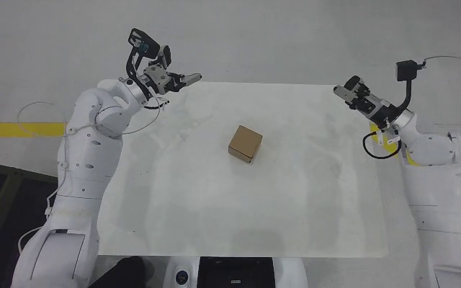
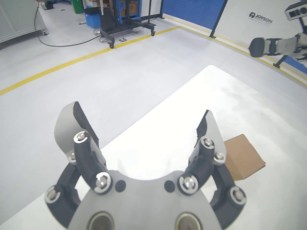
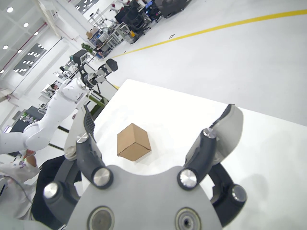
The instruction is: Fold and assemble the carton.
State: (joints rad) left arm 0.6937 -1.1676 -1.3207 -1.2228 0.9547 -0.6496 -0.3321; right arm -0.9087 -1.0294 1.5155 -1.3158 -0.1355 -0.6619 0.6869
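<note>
Jaws both spread, empty, closed carton (image 1: 245, 143) on table (image 1: 302, 216)

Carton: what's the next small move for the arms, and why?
Probably just bring the arms to rest, no new fold. The carton stands as a closed cube mid-table, with no loose flap on the faces in view; its underside is hidden. The left gripper and right gripper are open, empty and well apart from it, near the far corners.

Robotics workshop hall, grey floor (image 2: 144, 68) with yellow lane lines (image 2: 79, 59), blue pegboard partitions (image 2: 194, 1), storage racks (image 2: 134, 1), rows of monitor desks (image 3: 168, 1), ceiling lights (image 3: 26, 25).
</note>
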